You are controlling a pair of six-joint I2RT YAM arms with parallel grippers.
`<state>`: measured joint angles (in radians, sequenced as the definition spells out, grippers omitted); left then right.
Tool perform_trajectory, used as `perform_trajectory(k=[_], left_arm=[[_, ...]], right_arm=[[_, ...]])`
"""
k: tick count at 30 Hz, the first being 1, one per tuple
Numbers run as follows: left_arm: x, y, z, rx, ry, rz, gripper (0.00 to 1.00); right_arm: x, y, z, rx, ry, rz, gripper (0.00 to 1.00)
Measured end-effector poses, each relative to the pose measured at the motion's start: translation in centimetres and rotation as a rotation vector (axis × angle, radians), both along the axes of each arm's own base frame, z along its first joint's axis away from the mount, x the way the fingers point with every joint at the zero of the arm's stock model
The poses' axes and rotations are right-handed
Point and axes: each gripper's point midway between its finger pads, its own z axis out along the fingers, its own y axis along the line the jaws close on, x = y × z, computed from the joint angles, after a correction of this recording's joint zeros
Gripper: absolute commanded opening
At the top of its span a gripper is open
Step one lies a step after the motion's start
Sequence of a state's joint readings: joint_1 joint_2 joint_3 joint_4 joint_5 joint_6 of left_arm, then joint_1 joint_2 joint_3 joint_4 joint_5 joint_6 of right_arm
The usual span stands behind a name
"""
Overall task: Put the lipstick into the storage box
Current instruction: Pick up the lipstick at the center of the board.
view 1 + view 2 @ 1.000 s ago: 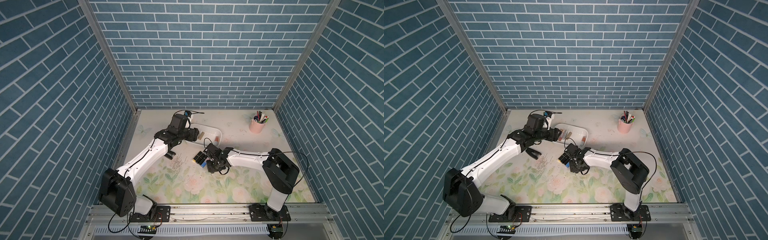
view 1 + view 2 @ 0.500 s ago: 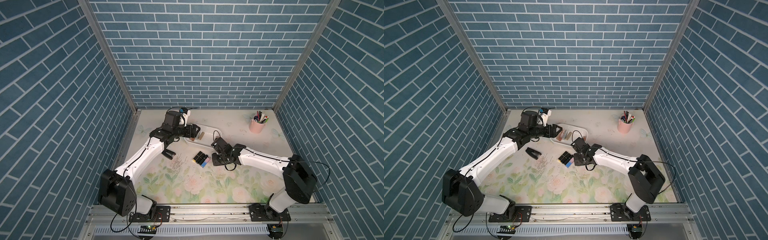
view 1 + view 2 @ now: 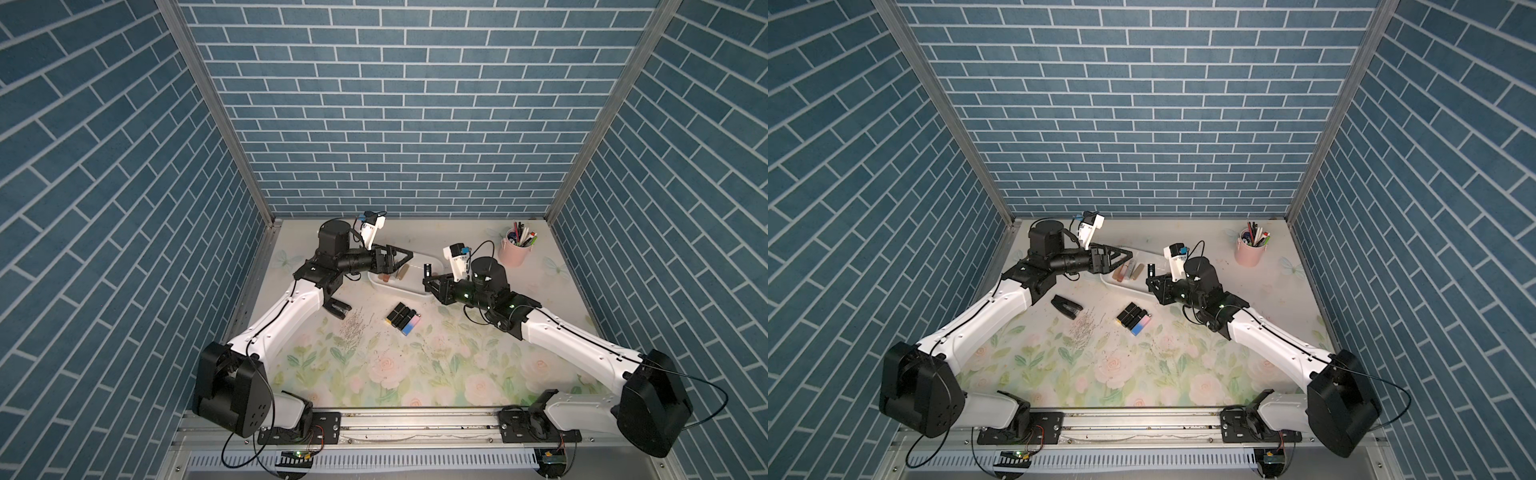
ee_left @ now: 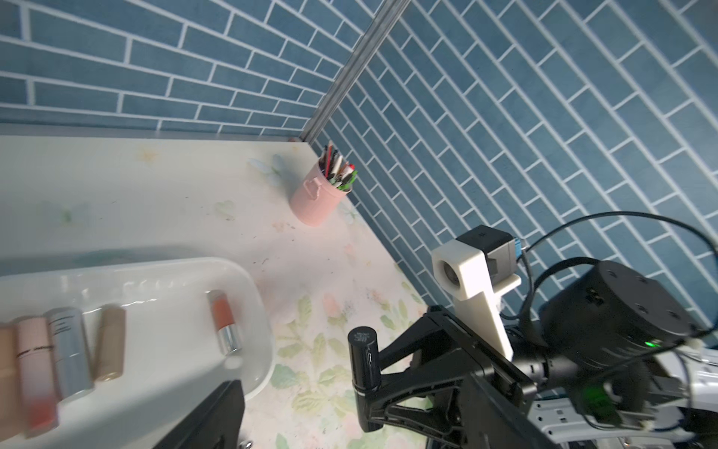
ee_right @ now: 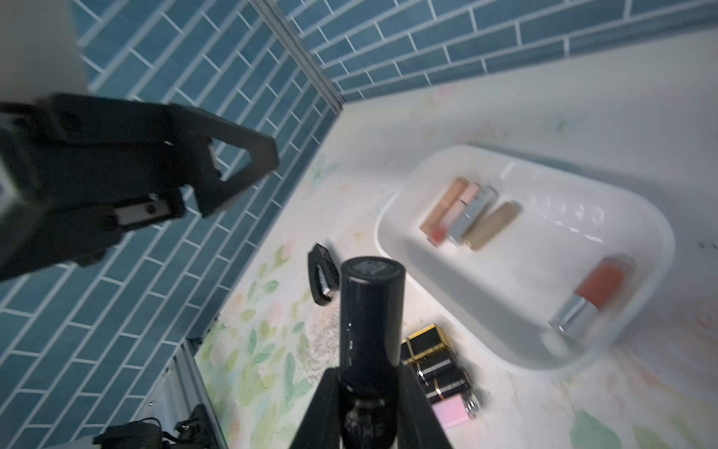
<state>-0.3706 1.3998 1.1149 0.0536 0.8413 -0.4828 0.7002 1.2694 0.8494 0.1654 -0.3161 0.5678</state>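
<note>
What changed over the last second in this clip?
The right end effector lifted a black lipstick from the row on the mat and carried it toward the storage box, now holding it upright just short of it. The left end effector spread its jaws wider above the box. The other lipsticks on the mat and the pen cup stayed put.

Nothing reads clearly: the print on the black lipstick (image 5: 371, 311) and the grey tube (image 4: 70, 350) is too blurred.
</note>
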Motion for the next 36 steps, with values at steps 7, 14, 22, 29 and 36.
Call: perform_trajectory(k=[7, 14, 22, 29, 36], left_arm=[[-1.0, -0.7, 2.7, -0.08, -0.051, -0.062, 0.8], [-2.3, -2.2, 3.6, -0.102, -0.081, -0.116, 0.74], [-3.1, -3.2, 3.7, -0.107, -0.09, -0.147, 0.62], [-3.3, -3.8, 3.8, -0.113, -0.094, -0.174, 0.41], [-3.8, -4.2, 4.0, -0.119, -0.104, -0.203, 0.26]], right_arm=[[-1.2, 1.4, 5.2, 0.17, -0.143, 0.13, 0.16], [-2.5, 2.0, 7.4, 0.258, -0.189, 0.21, 0.16], [-3.3, 2.3, 8.3, 0.297, -0.196, 0.259, 0.15], [-3.3, 2.3, 8.0, 0.304, -0.175, 0.267, 0.15], [-3.2, 2.3, 7.8, 0.303, -0.166, 0.262, 0.15]])
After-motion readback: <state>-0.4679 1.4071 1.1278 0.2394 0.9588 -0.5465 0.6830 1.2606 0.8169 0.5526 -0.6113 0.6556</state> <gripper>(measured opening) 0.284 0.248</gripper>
